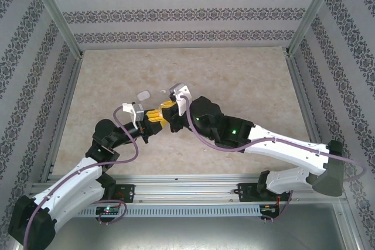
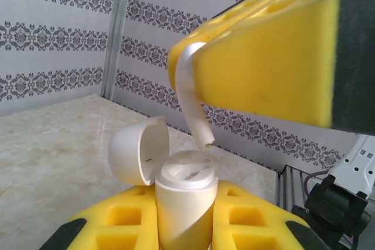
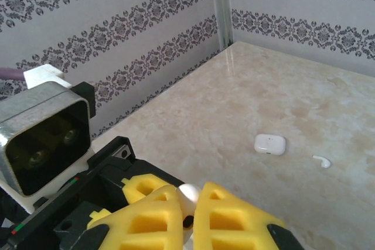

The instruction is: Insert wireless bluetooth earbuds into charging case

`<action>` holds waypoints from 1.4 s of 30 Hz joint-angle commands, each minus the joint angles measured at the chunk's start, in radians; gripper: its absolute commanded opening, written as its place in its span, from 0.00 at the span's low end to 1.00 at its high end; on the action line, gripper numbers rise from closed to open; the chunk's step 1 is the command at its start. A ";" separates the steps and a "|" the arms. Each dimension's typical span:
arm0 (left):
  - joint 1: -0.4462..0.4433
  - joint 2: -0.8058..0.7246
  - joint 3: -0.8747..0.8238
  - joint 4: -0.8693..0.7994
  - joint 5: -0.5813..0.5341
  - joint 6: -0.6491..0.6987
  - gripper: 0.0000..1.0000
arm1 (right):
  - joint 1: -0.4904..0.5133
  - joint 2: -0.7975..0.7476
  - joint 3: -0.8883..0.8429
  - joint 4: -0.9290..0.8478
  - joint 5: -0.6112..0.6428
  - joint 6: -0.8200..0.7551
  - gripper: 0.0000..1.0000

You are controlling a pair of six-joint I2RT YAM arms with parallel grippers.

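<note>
Step judged: insertion. The left tool (image 2: 184, 229) clamps the open charging case (image 2: 183, 194); the right tool (image 3: 188, 204) pinches an earbud (image 2: 192, 95), stem just above the case. Next probably needs: align stem with socket, lower, release.

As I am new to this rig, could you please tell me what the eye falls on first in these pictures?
The left arm's fingers grip an open charging case, its lid flipped back, at the middle of the table. The right arm's fingers hold an earbud stem-down just above its opening. Farther out on the table lie a closed case and a loose earbud, apart from each other.
</note>
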 commanded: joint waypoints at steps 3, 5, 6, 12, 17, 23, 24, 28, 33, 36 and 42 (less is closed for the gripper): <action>-0.013 -0.007 0.009 0.077 -0.010 -0.021 0.00 | -0.013 -0.020 -0.020 0.023 0.000 0.016 0.06; -0.012 -0.010 0.008 0.076 -0.011 -0.021 0.00 | -0.013 -0.021 -0.020 0.018 0.003 0.015 0.05; -0.014 -0.012 0.011 0.075 -0.011 -0.021 0.00 | -0.013 -0.024 -0.022 0.014 0.004 0.013 0.05; -0.012 -0.013 0.016 0.076 -0.022 -0.023 0.00 | -0.013 -0.027 -0.028 -0.006 0.006 0.005 0.06; -0.013 -0.012 0.023 0.070 -0.029 -0.027 0.00 | -0.013 -0.024 -0.031 -0.025 0.010 -0.005 0.05; -0.012 -0.013 0.029 0.059 -0.034 -0.028 0.00 | -0.013 -0.023 -0.036 -0.039 0.003 -0.011 0.05; -0.013 -0.013 0.029 0.057 -0.037 -0.028 0.00 | -0.013 -0.023 -0.037 -0.041 -0.001 -0.012 0.05; -0.013 -0.013 0.029 0.054 -0.044 -0.029 0.00 | -0.008 -0.017 -0.026 -0.071 -0.007 -0.029 0.06; -0.013 -0.013 0.032 0.044 -0.056 -0.025 0.00 | 0.001 -0.012 -0.033 -0.074 -0.020 -0.060 0.06; -0.012 -0.013 0.033 0.042 -0.059 -0.026 0.00 | 0.005 -0.010 -0.039 -0.073 -0.020 -0.070 0.06; -0.013 -0.013 0.036 0.042 -0.069 -0.030 0.00 | 0.018 -0.005 -0.042 -0.055 -0.041 -0.096 0.07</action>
